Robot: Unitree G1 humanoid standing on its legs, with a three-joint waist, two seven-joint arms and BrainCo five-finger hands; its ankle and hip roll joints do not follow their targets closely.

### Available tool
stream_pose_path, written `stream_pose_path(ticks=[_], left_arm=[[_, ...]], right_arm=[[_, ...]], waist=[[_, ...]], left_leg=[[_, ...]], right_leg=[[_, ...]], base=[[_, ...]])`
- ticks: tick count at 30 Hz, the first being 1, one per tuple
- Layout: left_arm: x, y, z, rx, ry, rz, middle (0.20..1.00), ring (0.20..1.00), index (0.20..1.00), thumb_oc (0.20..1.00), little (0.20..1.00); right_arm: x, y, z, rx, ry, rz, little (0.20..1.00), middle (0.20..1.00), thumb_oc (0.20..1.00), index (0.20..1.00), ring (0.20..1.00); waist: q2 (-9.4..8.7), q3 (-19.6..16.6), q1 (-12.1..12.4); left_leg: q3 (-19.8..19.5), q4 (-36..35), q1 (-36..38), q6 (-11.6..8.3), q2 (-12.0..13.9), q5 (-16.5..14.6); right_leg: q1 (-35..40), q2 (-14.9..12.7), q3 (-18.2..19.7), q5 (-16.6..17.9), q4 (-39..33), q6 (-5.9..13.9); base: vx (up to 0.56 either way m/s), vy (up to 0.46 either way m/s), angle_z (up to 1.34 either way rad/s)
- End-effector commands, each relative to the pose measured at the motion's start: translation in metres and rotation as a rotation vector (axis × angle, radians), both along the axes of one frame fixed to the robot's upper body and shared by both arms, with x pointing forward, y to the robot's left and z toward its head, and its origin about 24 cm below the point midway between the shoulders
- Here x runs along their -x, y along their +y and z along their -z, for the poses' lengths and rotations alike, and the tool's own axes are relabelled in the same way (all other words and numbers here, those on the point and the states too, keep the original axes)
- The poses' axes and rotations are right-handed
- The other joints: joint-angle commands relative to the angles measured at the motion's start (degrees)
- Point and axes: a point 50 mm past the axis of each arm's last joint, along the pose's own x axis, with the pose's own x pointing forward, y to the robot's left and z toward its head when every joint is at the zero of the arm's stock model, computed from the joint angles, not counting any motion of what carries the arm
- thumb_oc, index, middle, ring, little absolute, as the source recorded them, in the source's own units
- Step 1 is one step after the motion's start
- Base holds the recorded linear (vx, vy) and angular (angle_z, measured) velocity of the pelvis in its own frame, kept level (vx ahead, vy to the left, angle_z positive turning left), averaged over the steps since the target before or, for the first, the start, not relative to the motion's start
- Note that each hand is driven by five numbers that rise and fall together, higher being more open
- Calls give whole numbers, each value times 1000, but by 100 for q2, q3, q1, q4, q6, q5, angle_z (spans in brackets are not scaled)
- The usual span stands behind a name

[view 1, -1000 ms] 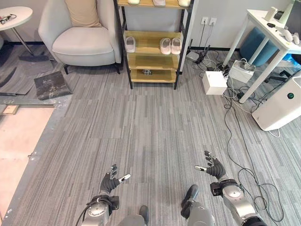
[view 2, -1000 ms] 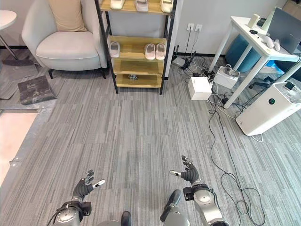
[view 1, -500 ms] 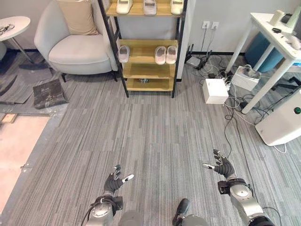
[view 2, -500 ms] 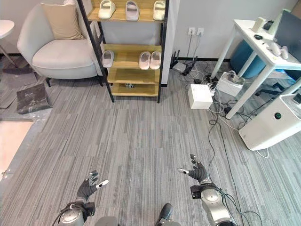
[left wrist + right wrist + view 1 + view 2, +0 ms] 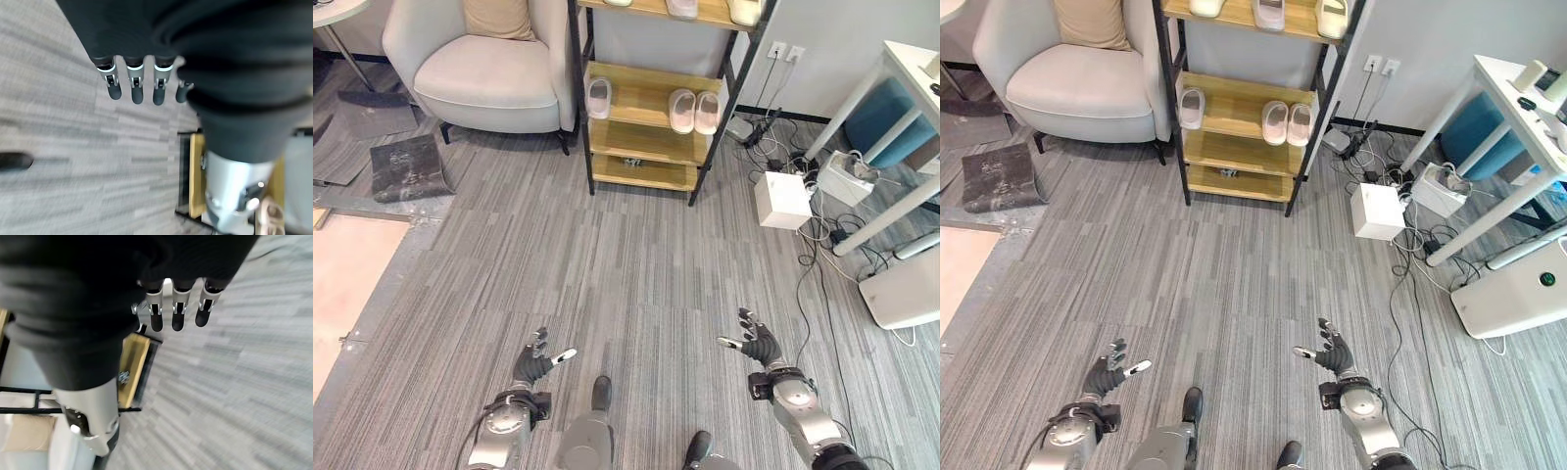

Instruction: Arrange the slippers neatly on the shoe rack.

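Your left hand (image 5: 530, 366) hangs low over the grey floor (image 5: 607, 255), fingers straight, holding nothing. Your right hand (image 5: 759, 347) is likewise spread and empty. Both are well apart from the rack (image 5: 651, 108). On its middle shelf one slipper (image 5: 599, 97) lies alone at the left and a pair (image 5: 694, 111) sits side by side at the right. More slippers (image 5: 1271, 12) rest on the shelf above. An armchair (image 5: 480, 69) stands just beside the rack, and a white box (image 5: 782, 199) sits among cables.
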Motion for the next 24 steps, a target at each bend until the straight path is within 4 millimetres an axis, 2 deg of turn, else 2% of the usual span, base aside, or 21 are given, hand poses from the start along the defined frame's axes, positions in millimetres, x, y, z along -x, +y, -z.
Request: stream_pose_path(ticks=[1, 2, 4, 5, 6, 7, 8, 9, 10, 11, 12, 13, 15, 16, 17, 18, 21, 22, 24], left_arm=[[-4, -19, -7, 45, -70, 48, 1000, 1000, 1000, 1000, 1000], [-3, -20, -6, 43, -66, 56, 1000, 1000, 1000, 1000, 1000], [-3, -21, -6, 45, -66, 58, 1000, 1000, 1000, 1000, 1000], [-4, -24, -7, 57, -74, 66, 1000, 1000, 1000, 1000, 1000], [-4, -24, -7, 57, -74, 66, 1000, 1000, 1000, 1000, 1000], [-3, -24, -8, 63, -76, 63, 1000, 1000, 1000, 1000, 1000], [-2, -25, -7, 69, -73, 63, 1000, 1000, 1000, 1000, 1000], [-2, -25, -7, 70, -75, 65, 1000, 1000, 1000, 1000, 1000], [-2, -25, -7, 70, -75, 65, 1000, 1000, 1000, 1000, 1000], [-3, -23, -7, 63, -74, 62, 1000, 1000, 1000, 1000, 1000], [-3, -23, -7, 64, -73, 62, 1000, 1000, 1000, 1000, 1000], [-6, -20, -9, 47, -79, 63, 1000, 1000, 1000, 1000, 1000], [-8, -19, -11, 37, -85, 68, 1000, 1000, 1000, 1000, 1000], [-10, -19, -11, 40, -90, 65, 1000, 1000, 1000, 1000, 1000], [-10, -19, -11, 40, -90, 65, 1000, 1000, 1000, 1000, 1000], [-7, -20, -7, 48, -72, 53, 1000, 1000, 1000, 1000, 1000], [-4, -23, -3, 60, -53, 46, 1000, 1000, 1000, 1000, 1000], [-3, -23, -1, 65, -50, 37, 1000, 1000, 1000, 1000, 1000], [-3, -24, 0, 70, -43, 46, 1000, 1000, 1000, 1000, 1000]], right_arm=[[-17, -9, -24, 49, -118, -30, 1000, 1000, 1000, 1000, 1000], [-14, -7, -20, 42, -102, -31, 1000, 1000, 1000, 1000, 1000], [-12, -8, -18, 39, -91, -25, 1000, 1000, 1000, 1000, 1000], [-9, -11, -15, 38, -72, -16, 1000, 1000, 1000, 1000, 1000], [-9, -11, -15, 38, -71, -16, 1000, 1000, 1000, 1000, 1000], [-7, -14, -13, 37, -64, -11, 1000, 1000, 1000, 1000, 1000], [-5, -17, -11, 35, -52, -2, 1000, 1000, 1000, 1000, 1000], [-4, -18, -10, 31, -47, 6, 1000, 1000, 1000, 1000, 1000], [-4, -18, -10, 31, -48, 6, 1000, 1000, 1000, 1000, 1000], [-3, -20, -9, 28, -42, 20, 1000, 1000, 1000, 1000, 1000], [-2, -20, -9, 29, -42, 20, 1000, 1000, 1000, 1000, 1000], [-1, -21, -8, 28, -39, 27, 1000, 1000, 1000, 1000, 1000], [-1, -21, -8, 27, -42, 32, 1000, 1000, 1000, 1000, 1000], [2, -24, -6, 28, -29, 40, 1000, 1000, 1000, 1000, 1000], [2, -23, -6, 28, -29, 40, 1000, 1000, 1000, 1000, 1000], [9, -29, -1, 24, -7, 57, 1000, 1000, 1000, 1000, 1000], [15, -35, 3, 23, 15, 74, 1000, 1000, 1000, 1000, 1000], [15, -37, 3, 22, 15, 81, 1000, 1000, 1000, 1000, 1000], [18, -39, 4, 4, 18, 93, 1000, 1000, 1000, 1000, 1000]], waist=[[129, -96, 2], [209, -69, -86], [225, -21, -119], [244, -1, -163], [249, 15, -169], [256, 23, -193], [201, 35, -248], [208, 61, -252], [200, 55, -260], [140, 65, -311], [172, 67, -296], [160, 71, -376], [127, 63, -443], [105, 52, -511], [101, 49, -514], [53, -89, -602], [111, -182, -678], [156, -217, -687], [192, -180, -642]], left_leg=[[-341, 14, 69, 88, -3, -210], [-331, -85, 370, 194, -67, -339], [-325, -158, 534, 228, -99, -389], [-349, -257, 753, 264, -179, -493], [-357, -265, 778, 263, -178, -495], [-375, -310, 877, 257, -200, -560], [-444, -372, 1012, 218, -270, -663], [-469, -385, 1105, 170, -242, -738], [-476, -385, 1087, 174, -252, -722], [-519, -380, 1191, 106, -266, -816], [-509, -376, 1213, 91, -224, -849], [-545, -359, 1338, 8, -162, -981], [-579, -321, 1387, -7, -187, -1076], [-683, -263, 1548, -18, -239, -1260], [-686, -263, 1543, -17, -242, -1257], [-820, -132, 1765, -31, -282, -1546], [-964, 203, 1898, -112, -189, -1676], [-1005, 406, 1939, -187, -133, -1623], [-1008, 1543, 1571, -525, -29, -1087]], right_leg=[[27, 24, -189, 21, 1373, 300], [-203, -64, -200, 246, 1793, 291], [-304, -100, -210, 287, 1880, 287], [-469, -180, -389, 394, 1616, 278], [-440, -178, -399, 390, 1611, 281], [-537, -205, -524, 374, 1289, 245], [-707, -209, -653, 470, 412, 256], [-714, -127, -673, 575, -46, 285], [-718, -133, -682, 595, -67, 284], [-926, -93, -705, 856, -755, 369], [-891, -40, -711, 863, -792, 363], [-1092, 10, -715, 1071, -1367, 447], [-1227, 16, -595, 1109, -1448, 472], [-1193, 91, -393, 1100, -1404, 461], [-1197, 87, -395, 1100, -1403, 462], [-1121, 158, -309, 1040, -1397, 358], [-1066, 243, -400, 913, -1193, 246], [-1001, 301, -484, 814, -1100, 181], [-683, 550, -660, 517, -1027, -77]], base=[[309, 266, -25], [193, 149, 5], [305, 167, 7], [317, 129, -8], [333, 95, -11], [330, 2, 0], [434, -28, 3], [315, -48, -2], [323, -72, 2], [230, -47, 11], [498, -91, 10], [278, -50, 1], [431, -24, -1], [441, 0, 9], [697, -11, 36], [413, -15, 48], [493, -47, 36], [655, -135, 37], [481, -127, 23]])
